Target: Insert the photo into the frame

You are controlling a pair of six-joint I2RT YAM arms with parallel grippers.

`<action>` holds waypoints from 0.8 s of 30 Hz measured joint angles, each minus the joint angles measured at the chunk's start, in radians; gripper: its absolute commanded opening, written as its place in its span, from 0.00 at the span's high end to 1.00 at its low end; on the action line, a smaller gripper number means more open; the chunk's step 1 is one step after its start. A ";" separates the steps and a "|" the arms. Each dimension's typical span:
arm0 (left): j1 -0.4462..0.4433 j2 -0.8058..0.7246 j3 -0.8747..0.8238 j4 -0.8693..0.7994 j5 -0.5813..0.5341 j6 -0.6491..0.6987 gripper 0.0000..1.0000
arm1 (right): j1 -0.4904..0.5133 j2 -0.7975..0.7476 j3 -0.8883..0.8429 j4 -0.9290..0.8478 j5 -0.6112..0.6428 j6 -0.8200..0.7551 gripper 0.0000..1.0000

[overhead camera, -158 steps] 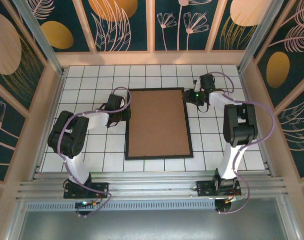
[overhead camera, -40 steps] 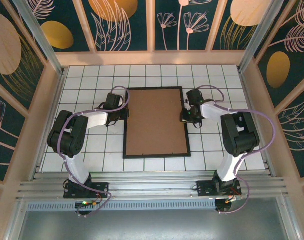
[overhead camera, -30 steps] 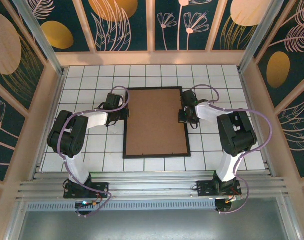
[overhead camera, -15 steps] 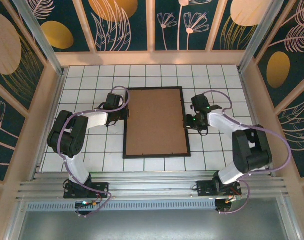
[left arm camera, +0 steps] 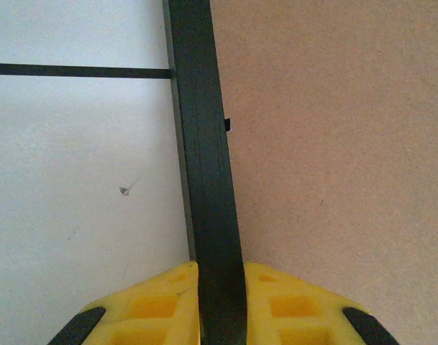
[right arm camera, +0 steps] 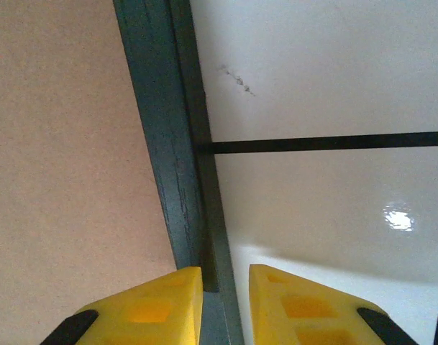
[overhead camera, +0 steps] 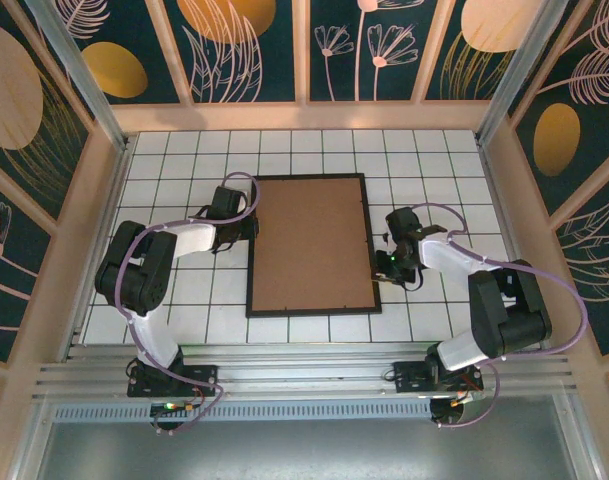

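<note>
Right gripper (overhead camera: pixel 383 276) has come down the frame's (overhead camera: pixel 309 312) R rail vs a few sec ago: it was at the far-R corner, now it's on the near half. Frame also sits slightly further left than then. Left gripper (overhead camera: pixel 252 232) is in the same spot, far half of the L rail.

Frame lies back-up, flat on the table (overhead camera: pixel 184 170), mid-workspace, w/ the brown backing board (overhead camera: pixel 312 245) seated inside it. Whether the photo is under the board: can't tell.

L wrist cam: pads tight on both sides of the rail, clamped on the frame. Prob. an anchor so it doesn't skate while R works.

R wrist cam: jaws narrow, astride the rail w/ a sliver of gap on the outer side. Biting or not, can't tell. Guess: R is going for a 2nd hold on the opposite rail, so the frame can be steadied or shifted w/o twisting.
</note>
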 measured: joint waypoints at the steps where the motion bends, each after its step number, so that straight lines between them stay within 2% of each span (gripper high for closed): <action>1: 0.000 0.000 0.000 0.000 0.000 0.000 0.81 | 0.000 0.000 0.000 0.000 0.000 0.000 0.76; 15: 0.000 0.000 0.001 0.000 0.001 0.000 0.80 | 0.023 0.010 -0.001 0.016 -0.026 0.001 0.74; 24: 0.000 0.000 0.000 0.000 0.003 0.000 0.81 | 0.047 0.023 0.003 0.022 0.000 0.018 0.74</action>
